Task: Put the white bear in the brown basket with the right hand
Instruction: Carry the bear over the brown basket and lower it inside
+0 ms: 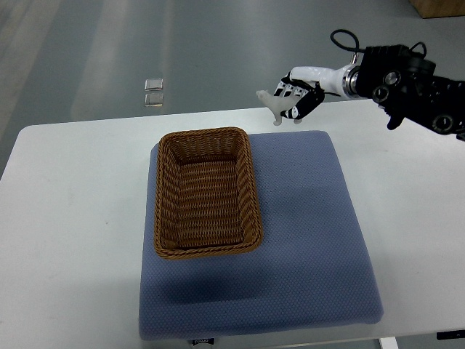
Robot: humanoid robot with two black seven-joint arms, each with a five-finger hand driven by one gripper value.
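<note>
White table (80,218) (blue mat (312,240) on top)

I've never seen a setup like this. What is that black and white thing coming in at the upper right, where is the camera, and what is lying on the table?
The camera sits on the robot itself and looks steeply down at its work table. The black and white thing is the robot's right arm, ending in a right hand with fingers. It hovers over the table's far edge, fingers relaxed, and holds nothing. The left arm is out of view. On the table lies a blue mat, and on the mat's left part stands a brown basket of woven wicker, which is empty. No white bear shows anywhere in this picture. The small clear object beyond the table lies on the floor.
</note>
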